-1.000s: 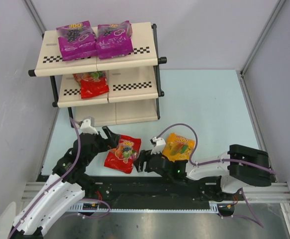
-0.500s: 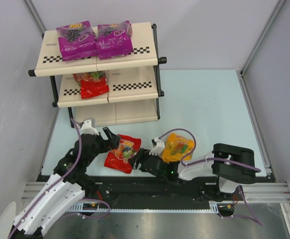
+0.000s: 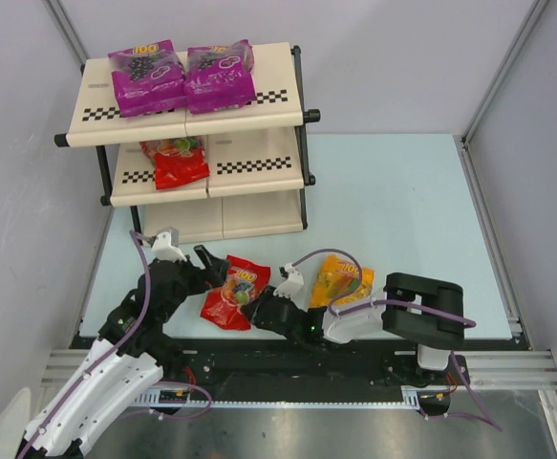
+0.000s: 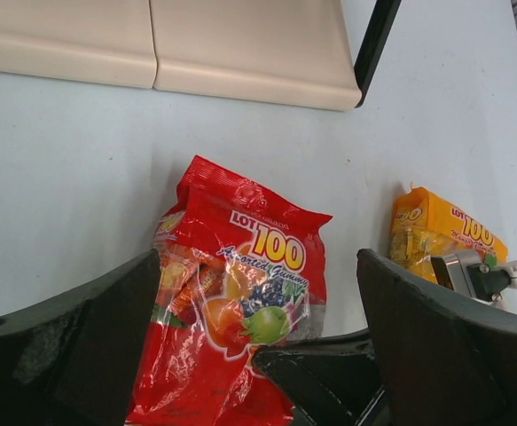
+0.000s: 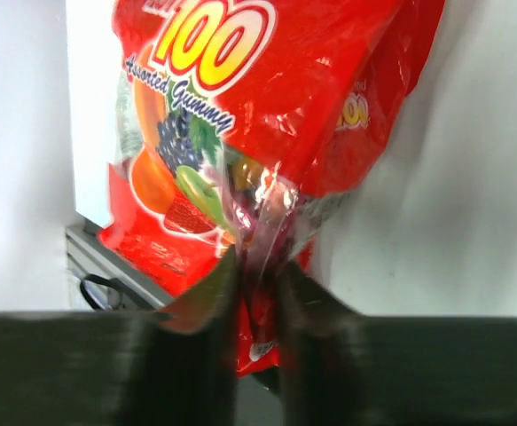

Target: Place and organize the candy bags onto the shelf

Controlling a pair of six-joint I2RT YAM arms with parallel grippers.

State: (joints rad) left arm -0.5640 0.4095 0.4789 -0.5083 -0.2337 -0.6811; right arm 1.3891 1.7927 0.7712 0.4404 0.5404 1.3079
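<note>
Right wrist view: the right gripper (image 5: 256, 266) pinches a crinkled fold at the lower edge of the red bag (image 5: 240, 115), its fingers narrow with film bunched between them. The left gripper (image 4: 258, 266) stands wide, one finger on either side of that bag, and does not seem to touch it. The bag lies flat on the table (image 3: 402, 210), in front of the shelf (image 3: 259, 143). It looks light, soft and glossy, so thin film could slip or tear; a deeper bite at the sealed seam seems safer. Just beside the right arm lies the orange bag (image 3: 340, 282). Two purple bags (image 3: 149, 76) sit on the top board. A second red bag (image 3: 178, 161) sits on the middle board, with bare board to its right.
</note>
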